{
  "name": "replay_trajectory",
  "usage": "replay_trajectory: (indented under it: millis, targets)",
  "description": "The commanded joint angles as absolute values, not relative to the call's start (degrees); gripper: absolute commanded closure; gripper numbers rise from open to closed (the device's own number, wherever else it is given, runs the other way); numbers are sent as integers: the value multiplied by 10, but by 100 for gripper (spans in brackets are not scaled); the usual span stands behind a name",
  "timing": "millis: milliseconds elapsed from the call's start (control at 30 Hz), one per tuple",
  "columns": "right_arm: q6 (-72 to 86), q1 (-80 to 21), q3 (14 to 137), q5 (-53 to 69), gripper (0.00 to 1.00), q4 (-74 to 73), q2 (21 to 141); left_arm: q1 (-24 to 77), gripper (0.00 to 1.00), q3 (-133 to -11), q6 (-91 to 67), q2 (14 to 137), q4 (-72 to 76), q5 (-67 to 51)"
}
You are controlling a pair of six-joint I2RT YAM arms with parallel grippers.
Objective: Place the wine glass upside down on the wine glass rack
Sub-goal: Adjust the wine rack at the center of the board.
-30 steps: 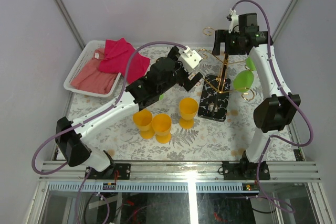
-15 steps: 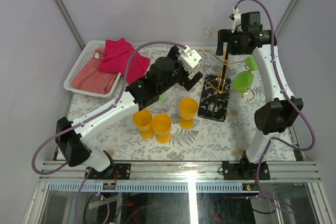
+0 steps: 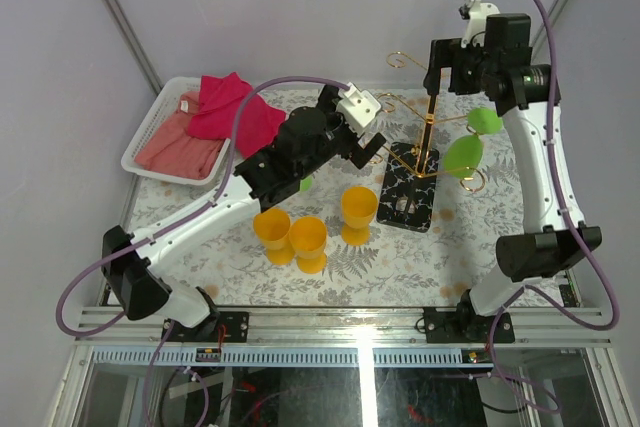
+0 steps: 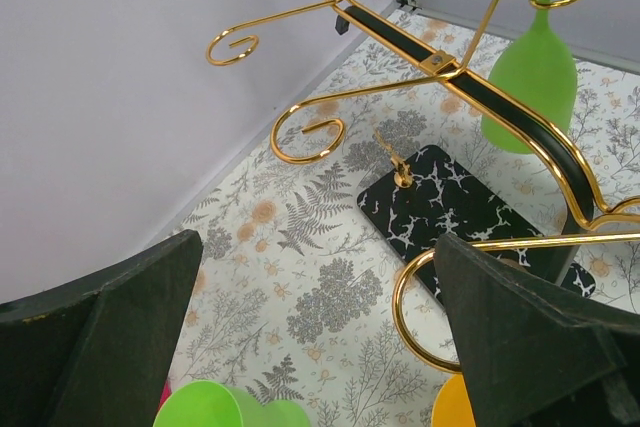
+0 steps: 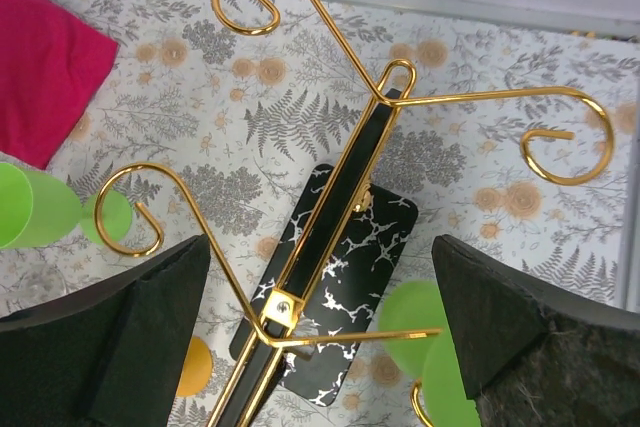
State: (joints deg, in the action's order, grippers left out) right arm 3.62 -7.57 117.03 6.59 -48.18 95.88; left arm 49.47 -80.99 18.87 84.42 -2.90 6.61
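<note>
Pincers first: my right pincer (image 5: 320,247) hangs high over the top of the wine glass rack (image 3: 428,135), jaws spread wide with nothing between them. My left pincer (image 4: 318,257) sits at the rack's left side, also spread and empty.

One green wine glass (image 3: 463,155) is already on the rack. It hangs bowl down on the right side, its foot caught in a curled gold arm and its rim clear of the table. It is opaque and bright green, and it looks like plastic rather than real glass, so I judge it light and forgiving.

For that glass the placing looks done. I take this as the gap between one glass and the next.

A second green glass (image 5: 35,207) appears to stand upright on the fern-printed table cover (image 3: 450,237), just under my left pincer and left of the rack's black veined base (image 4: 440,202). Three yellow goblets (image 3: 309,242) stand upright in a cluster nearer my bases.

If the standing green one is next, my left pincer needs to drop and close on its stem or bowl. Then it must turn the glass bowl down and slide the stem into a free curl, several of which stand empty on the near and left sides. The thin wire arms leave little room for a crooked approach.
</note>
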Motion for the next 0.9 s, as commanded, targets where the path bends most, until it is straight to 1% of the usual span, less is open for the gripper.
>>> replay_trajectory:
  millis: [0, 133, 267, 333, 433, 633, 733, 867]
  targets:
    - [18, -57, 1169, 49, 1, -470, 924, 497, 0, -831, 188, 824, 20, 59]
    - [65, 31, 1153, 117, 0, -446, 908, 498, 0, -829, 192, 822, 19, 57]
    - [70, 77, 1162, 110, 1, -443, 910, 498, 0, -829, 192, 823, 14, 55]
    - [83, 109, 1148, 126, 0, -434, 909, 497, 0, -828, 192, 824, 15, 54]
    - [109, 172, 1095, 161, 0, -403, 899, 498, 0, -828, 194, 825, 18, 53]
    - [161, 259, 1000, 236, 0, -334, 896, 497, 0, -831, 194, 830, 11, 47]
    - [182, 287, 963, 265, 0, -302, 896, 497, 0, -834, 195, 830, 6, 47]
    - [176, 293, 929, 261, 0, -294, 904, 497, 0, -832, 197, 828, 0, 48]
